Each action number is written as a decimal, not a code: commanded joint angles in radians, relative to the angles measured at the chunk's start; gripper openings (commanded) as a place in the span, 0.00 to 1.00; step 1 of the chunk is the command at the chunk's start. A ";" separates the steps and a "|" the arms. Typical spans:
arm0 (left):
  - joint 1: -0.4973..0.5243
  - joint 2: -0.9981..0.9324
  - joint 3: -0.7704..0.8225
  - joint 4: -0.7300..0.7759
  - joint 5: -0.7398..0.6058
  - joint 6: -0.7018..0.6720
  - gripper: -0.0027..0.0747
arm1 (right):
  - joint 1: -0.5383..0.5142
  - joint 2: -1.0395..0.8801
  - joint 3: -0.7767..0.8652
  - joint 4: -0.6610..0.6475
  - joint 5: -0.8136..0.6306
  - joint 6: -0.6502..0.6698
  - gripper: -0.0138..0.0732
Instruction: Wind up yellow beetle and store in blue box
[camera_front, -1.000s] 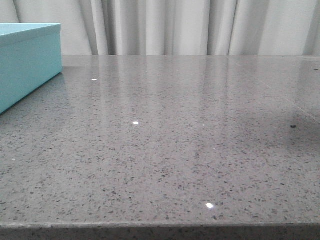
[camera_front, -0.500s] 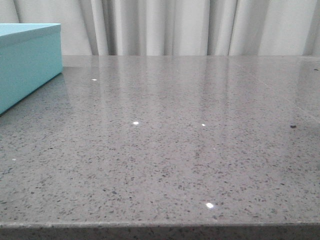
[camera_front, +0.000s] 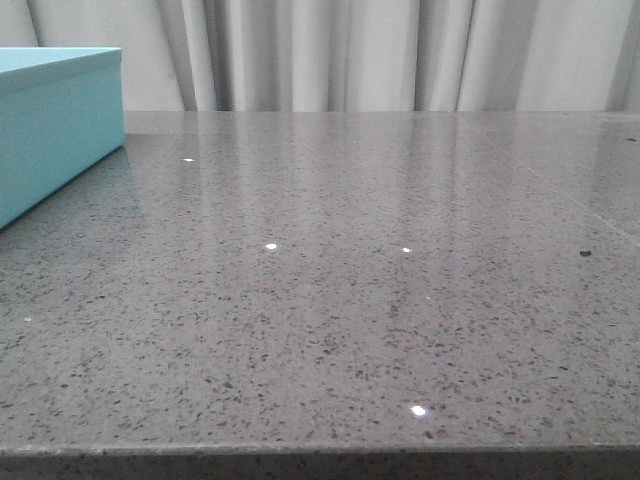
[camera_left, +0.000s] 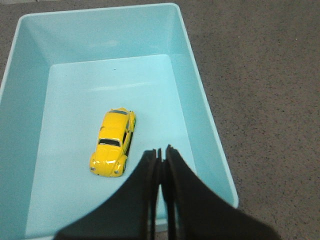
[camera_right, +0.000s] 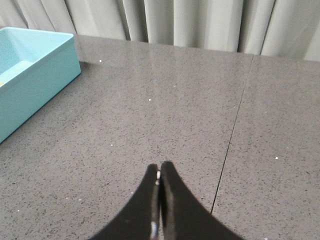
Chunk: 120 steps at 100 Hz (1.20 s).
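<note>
The yellow beetle (camera_left: 113, 142) rests on its wheels on the floor of the open blue box (camera_left: 200, 95), seen in the left wrist view. My left gripper (camera_left: 161, 150) is shut and empty, held above the box, beside the car and apart from it. The blue box also shows at the left edge of the front view (camera_front: 55, 125) and of the right wrist view (camera_right: 30, 85). My right gripper (camera_right: 159, 168) is shut and empty above the bare grey tabletop, well to the right of the box. Neither gripper shows in the front view.
The grey speckled stone table (camera_front: 350, 300) has a front edge low in the front view and a thin seam (camera_right: 230, 145) in the right wrist view. Pale curtains (camera_front: 380, 55) hang behind the table.
A soft shadow on the right part of the table in the front view has faded away. The box has not moved.
</note>
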<state>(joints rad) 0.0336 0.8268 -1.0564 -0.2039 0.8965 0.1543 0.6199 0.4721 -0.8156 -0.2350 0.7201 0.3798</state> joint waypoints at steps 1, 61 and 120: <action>-0.002 -0.093 0.071 -0.041 -0.122 0.000 0.01 | -0.001 -0.051 0.020 -0.035 -0.100 -0.012 0.08; -0.002 -0.637 0.507 -0.111 -0.161 0.000 0.01 | -0.001 -0.352 0.307 -0.047 -0.171 -0.012 0.08; -0.002 -0.666 0.511 -0.112 -0.147 0.000 0.01 | -0.001 -0.359 0.311 -0.047 -0.154 -0.012 0.08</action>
<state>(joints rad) 0.0336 0.1494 -0.5230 -0.2920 0.8177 0.1561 0.6199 0.0991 -0.4813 -0.2570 0.6366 0.3798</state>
